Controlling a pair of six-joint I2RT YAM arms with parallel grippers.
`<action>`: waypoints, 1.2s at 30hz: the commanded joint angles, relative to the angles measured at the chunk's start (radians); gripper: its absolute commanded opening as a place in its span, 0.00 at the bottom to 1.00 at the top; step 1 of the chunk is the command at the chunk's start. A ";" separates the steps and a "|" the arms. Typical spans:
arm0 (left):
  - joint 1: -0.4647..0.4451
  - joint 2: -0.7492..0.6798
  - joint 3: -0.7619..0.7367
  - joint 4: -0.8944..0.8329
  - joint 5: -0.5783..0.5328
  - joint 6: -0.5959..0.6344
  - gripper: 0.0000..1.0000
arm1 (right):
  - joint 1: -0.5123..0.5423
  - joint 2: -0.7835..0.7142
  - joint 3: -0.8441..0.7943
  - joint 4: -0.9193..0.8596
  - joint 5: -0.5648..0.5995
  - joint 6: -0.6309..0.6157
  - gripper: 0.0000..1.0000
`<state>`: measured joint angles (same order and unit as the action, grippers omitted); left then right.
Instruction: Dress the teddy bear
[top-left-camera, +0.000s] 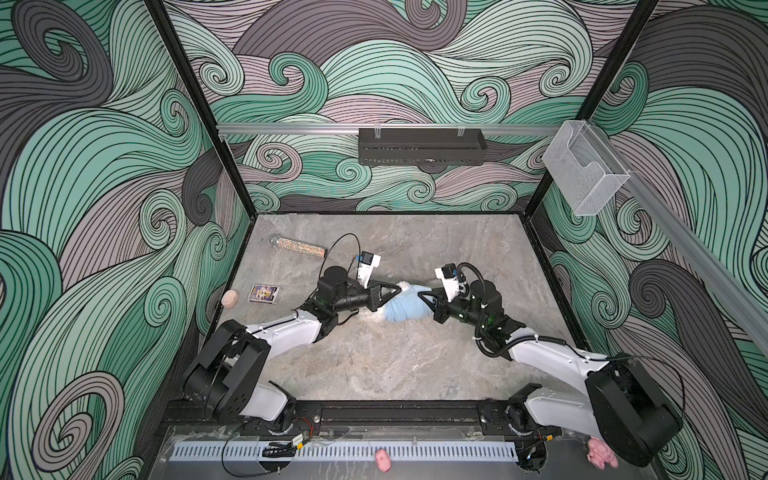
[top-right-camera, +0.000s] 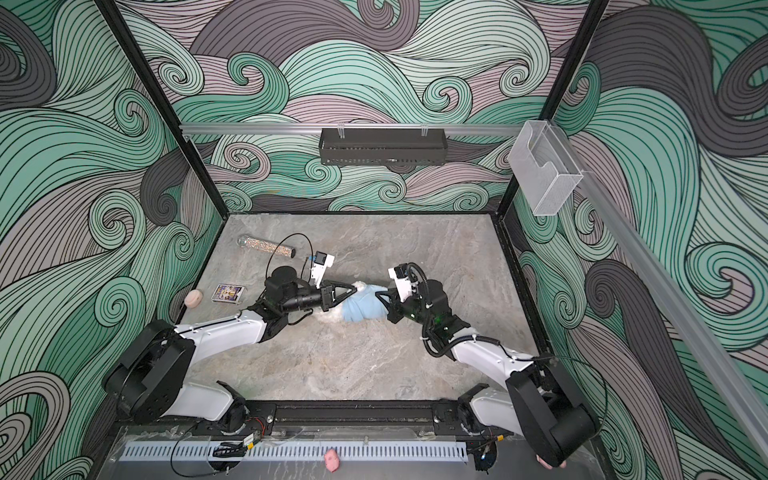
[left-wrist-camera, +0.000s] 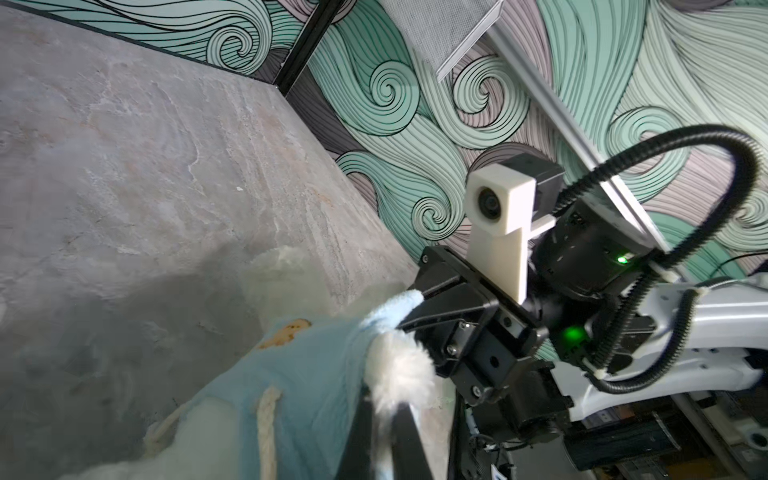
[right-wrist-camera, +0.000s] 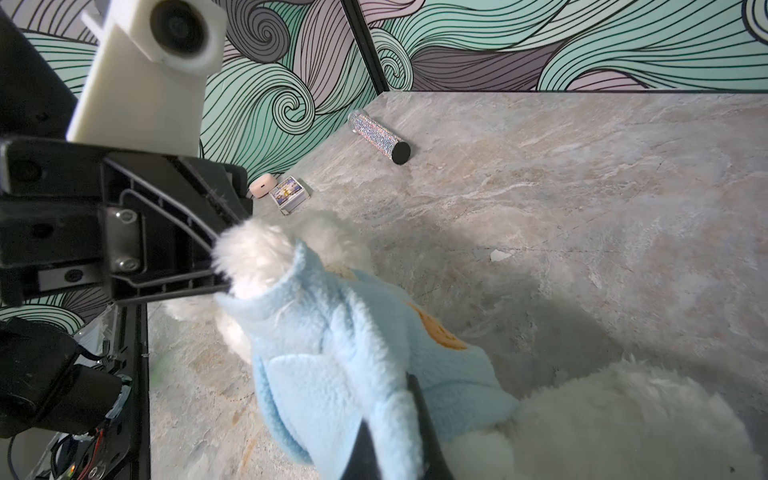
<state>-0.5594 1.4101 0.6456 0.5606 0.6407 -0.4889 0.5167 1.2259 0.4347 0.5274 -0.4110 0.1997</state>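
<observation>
The teddy bear (right-wrist-camera: 623, 415), fluffy and white, lies mid-table in both top views, between the two arms. It wears a light blue fleece top (top-left-camera: 403, 309) (top-right-camera: 361, 309) (right-wrist-camera: 332, 353) with an orange patch and a cream cord. My left gripper (left-wrist-camera: 383, 401) (top-left-camera: 397, 289) is shut on the bear's white paw (right-wrist-camera: 253, 253), which sticks out of a sleeve cuff. My right gripper (right-wrist-camera: 386, 397) (top-left-camera: 419, 296) is shut on a fold of the blue fleece top on the opposite side. The two grippers face each other, close together. The bear's face is hidden.
At the back left lies a glitter tube (top-left-camera: 297, 246). A small card box (top-left-camera: 264, 294) and a pink round case (top-left-camera: 229, 298) sit near the left wall. Small pink plush toys (top-left-camera: 383, 459) lie beyond the front rail. A black shelf (top-left-camera: 422, 145) and a grey-white mesh bin (top-left-camera: 582, 174) hang on the walls.
</observation>
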 joint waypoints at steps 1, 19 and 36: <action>-0.054 -0.075 0.130 -0.488 -0.141 0.412 0.04 | -0.042 -0.029 -0.032 -0.029 0.025 -0.049 0.00; -0.156 -0.041 0.410 -0.837 -0.198 0.917 0.31 | -0.041 -0.033 -0.031 -0.028 -0.123 -0.131 0.00; -0.180 0.187 0.641 -1.014 -0.205 1.023 0.25 | -0.040 -0.034 -0.037 -0.032 -0.105 -0.138 0.00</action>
<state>-0.7361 1.5841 1.2472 -0.3996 0.4274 0.5091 0.4774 1.1961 0.3988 0.4507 -0.5049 0.0841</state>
